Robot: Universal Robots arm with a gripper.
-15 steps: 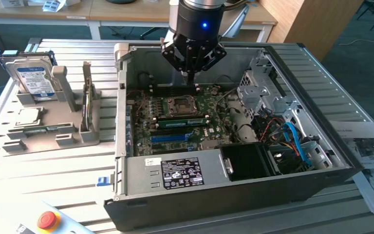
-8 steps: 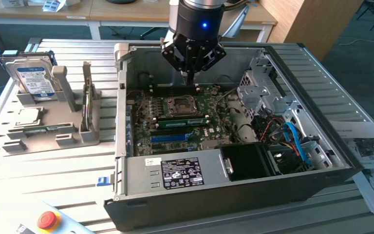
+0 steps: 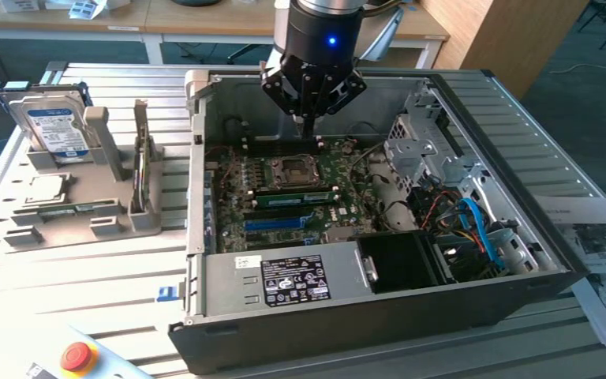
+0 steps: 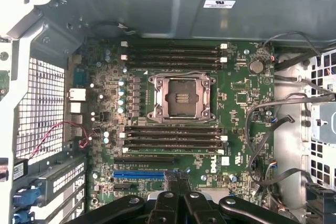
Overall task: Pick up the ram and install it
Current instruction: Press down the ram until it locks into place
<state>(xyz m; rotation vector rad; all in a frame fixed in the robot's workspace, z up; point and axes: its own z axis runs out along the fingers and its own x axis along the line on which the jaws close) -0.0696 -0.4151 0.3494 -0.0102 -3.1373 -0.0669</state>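
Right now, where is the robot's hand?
In the exterior view, the hand hangs inside the open computer case, over the memory slots that lie between the empty processor socket and the case's far wall.

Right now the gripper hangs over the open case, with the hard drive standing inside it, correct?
No: the exterior view shows the hard drive standing in the grey holder outside the case. The gripper does hang over the case.
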